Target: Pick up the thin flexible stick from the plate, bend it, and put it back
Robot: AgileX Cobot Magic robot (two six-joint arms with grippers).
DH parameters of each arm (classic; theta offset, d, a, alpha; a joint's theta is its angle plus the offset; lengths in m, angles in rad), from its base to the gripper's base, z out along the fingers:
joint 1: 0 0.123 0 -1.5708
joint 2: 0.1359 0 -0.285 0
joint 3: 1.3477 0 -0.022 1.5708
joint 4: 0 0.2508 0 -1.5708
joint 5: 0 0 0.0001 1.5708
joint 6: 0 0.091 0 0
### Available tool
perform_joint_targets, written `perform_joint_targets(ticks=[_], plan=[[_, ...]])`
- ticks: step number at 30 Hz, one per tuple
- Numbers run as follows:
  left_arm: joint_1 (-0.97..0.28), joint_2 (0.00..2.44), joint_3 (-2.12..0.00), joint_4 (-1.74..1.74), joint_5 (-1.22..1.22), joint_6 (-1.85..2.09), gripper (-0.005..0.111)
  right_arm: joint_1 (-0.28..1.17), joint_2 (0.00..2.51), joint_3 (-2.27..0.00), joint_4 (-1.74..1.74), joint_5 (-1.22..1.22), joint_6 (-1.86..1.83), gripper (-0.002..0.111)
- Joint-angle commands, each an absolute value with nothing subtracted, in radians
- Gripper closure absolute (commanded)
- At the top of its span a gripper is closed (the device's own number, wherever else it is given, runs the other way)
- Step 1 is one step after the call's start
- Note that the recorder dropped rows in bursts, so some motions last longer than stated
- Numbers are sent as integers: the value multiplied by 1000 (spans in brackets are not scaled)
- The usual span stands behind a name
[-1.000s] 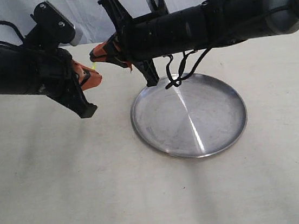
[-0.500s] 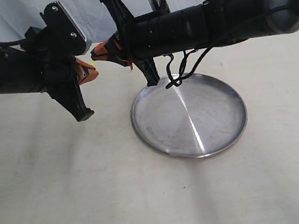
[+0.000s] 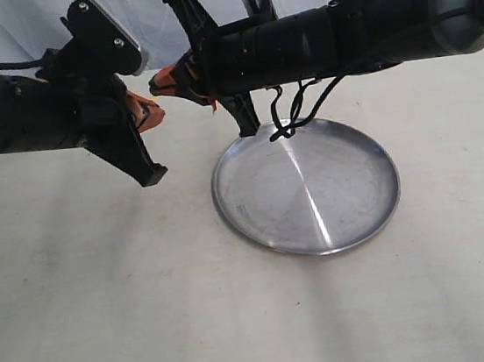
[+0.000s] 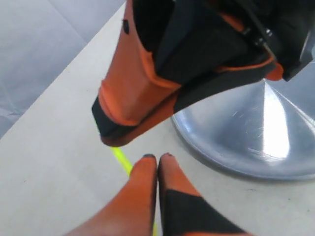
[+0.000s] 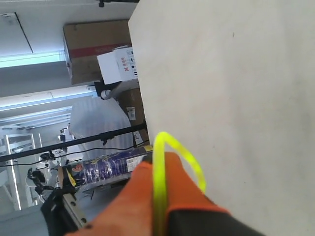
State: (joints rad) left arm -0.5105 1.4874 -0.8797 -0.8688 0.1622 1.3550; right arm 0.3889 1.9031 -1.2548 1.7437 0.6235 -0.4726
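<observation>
Both grippers hang in the air to the left of the empty silver plate, tips almost touching. My right gripper is shut on the thin yellow stick, which curls out of its tips in a tight hook. In the left wrist view the stick runs from under the right gripper's orange fingers to my left gripper. That gripper is shut, with yellow showing between its fingers. The plate's rim lies just beside them. In the exterior view my left gripper sits slightly lower, and only a small yellow bit of the stick shows there.
The plate lies on a pale cloth-covered table. The right arm and its hanging black cables pass over the plate's far rim. Cardboard boxes stand beyond the table edge.
My left gripper has turned at the wrist but has otherwise barely moved. The right arm has barely moved. The yellow bit seen between them still just shows from outside.
</observation>
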Motion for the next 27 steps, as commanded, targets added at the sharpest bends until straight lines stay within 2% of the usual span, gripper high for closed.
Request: perform_joint_targets(ticks=[1, 8, 13, 17, 20, 27], plan=[[-510, 1490, -878, -890, 176, 1307, 107, 390, 1894, -1252, 1744, 628, -503, 108], [-452, 1490, -878, -847, 323, 1223, 105, 390, 1894, -1252, 1707, 537, -501, 108], [-446, 1490, -878, -734, 410, 1119, 89, 388, 1894, -1252, 1690, 476, -498, 108], [-446, 1490, -878, -729, 476, 1115, 66, 379, 1894, -1252, 1631, 417, -498, 108], [-446, 1490, -878, -727, 494, 1115, 54, 369, 1894, -1252, 1594, 404, -498, 108], [-446, 1490, -878, -663, 491, 1066, 50, 289, 1894, -1252, 1483, 408, -493, 108]])
